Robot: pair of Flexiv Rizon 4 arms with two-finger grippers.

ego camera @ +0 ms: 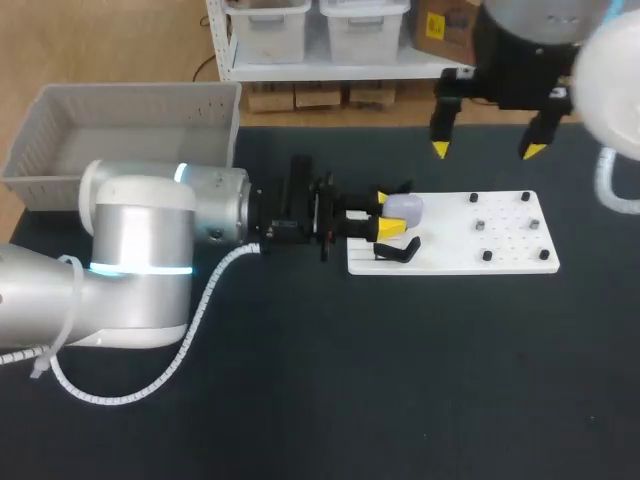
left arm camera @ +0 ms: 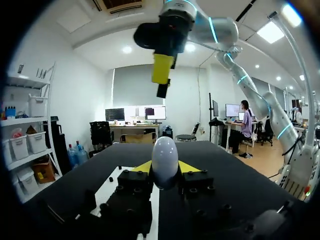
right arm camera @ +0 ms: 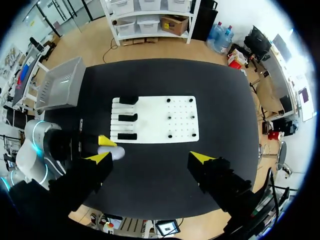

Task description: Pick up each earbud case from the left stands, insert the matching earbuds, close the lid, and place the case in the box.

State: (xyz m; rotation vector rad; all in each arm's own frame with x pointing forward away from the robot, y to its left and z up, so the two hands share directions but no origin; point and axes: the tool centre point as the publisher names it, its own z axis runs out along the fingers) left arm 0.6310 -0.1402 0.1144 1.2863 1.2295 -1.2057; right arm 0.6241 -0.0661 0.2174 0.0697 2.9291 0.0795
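Earbud case (ego camera: pixel 405 208) clenched by left gripper (ego camera: pixel 388 213), presumably for earbud loading; right gripper (ego camera: pixel 487 150), jaws released, moving, clear at 1 o'clock.

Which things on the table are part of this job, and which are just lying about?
Job: pale oval earbud case, gripped in the left hand; black stands on the white board's left end; grey plastic box; right hand, open, above the table.
Lying about: nothing for certain; the small black studs on the board's right half, purpose unclear, could be part of the job or not.
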